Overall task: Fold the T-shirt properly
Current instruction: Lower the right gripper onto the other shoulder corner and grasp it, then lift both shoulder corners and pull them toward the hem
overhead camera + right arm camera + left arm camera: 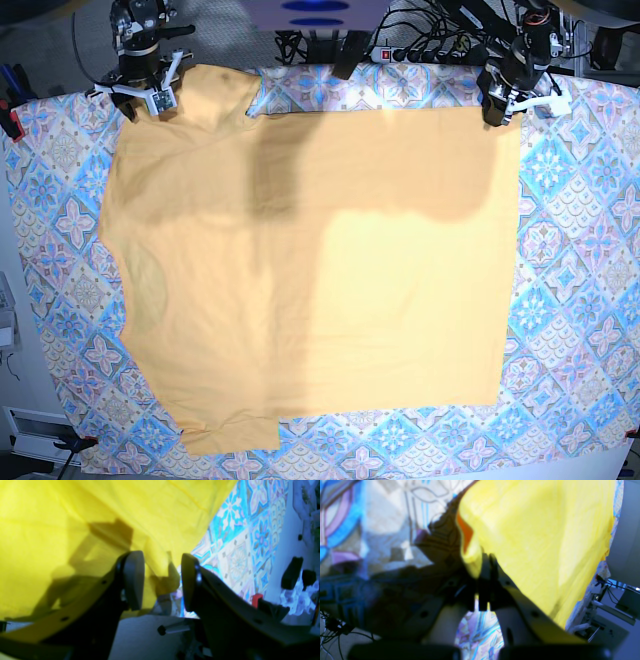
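Observation:
The pale yellow-orange T-shirt [310, 270] lies spread flat over most of the table. In the base view my left gripper [497, 112] sits at the shirt's far right corner. The left wrist view shows that gripper [487, 562] shut on the edge of the yellow cloth [540, 542]. My right gripper [150, 98] is at the shirt's far left corner. In the right wrist view it [162, 580] stands open, with a small fold of the shirt [75, 517] lying between its fingers [135, 580], unclamped.
A blue-pink patterned tablecloth [580, 250] covers the table under the shirt. A power strip and cables [400, 50] run along the back edge. Red clamps hold the cloth at the far left [10, 122] and near left [80, 442].

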`<state>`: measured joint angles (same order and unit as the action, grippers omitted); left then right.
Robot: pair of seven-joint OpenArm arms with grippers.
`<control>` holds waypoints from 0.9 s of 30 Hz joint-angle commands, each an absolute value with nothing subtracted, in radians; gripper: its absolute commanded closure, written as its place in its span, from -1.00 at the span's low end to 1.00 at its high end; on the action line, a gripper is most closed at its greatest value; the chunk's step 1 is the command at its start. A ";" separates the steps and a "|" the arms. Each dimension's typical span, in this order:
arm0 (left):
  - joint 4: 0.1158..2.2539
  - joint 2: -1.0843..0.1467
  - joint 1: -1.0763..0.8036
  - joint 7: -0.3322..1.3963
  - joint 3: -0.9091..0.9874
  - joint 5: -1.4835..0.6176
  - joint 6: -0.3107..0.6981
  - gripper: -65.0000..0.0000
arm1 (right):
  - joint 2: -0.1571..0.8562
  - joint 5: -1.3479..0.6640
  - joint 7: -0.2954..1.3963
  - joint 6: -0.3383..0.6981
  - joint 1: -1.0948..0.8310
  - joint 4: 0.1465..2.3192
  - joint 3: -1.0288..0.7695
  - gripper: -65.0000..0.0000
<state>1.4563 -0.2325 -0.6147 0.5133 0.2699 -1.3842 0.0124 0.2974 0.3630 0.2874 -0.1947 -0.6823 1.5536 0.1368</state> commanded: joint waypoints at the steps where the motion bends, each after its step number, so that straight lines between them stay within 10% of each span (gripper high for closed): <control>1: 1.460 -0.239 -0.622 0.521 0.271 -1.368 -0.002 1.00 | 0.311 0.367 0.285 -0.196 -0.687 1.557 0.134 0.26; 16: 1.460 -0.239 -0.622 0.521 0.271 -1.368 -0.002 1.00 | 0.312 0.323 0.331 0.127 -0.664 1.527 0.127 0.59; 21: 1.460 -0.239 -0.622 0.521 0.272 -1.368 -0.002 1.00 | 0.364 0.186 0.351 0.133 -0.664 1.538 0.127 1.00; 27: 1.460 -0.240 -0.622 0.521 0.272 -1.368 -0.002 1.00 | 0.387 0.151 0.346 0.133 -0.673 1.604 0.127 0.99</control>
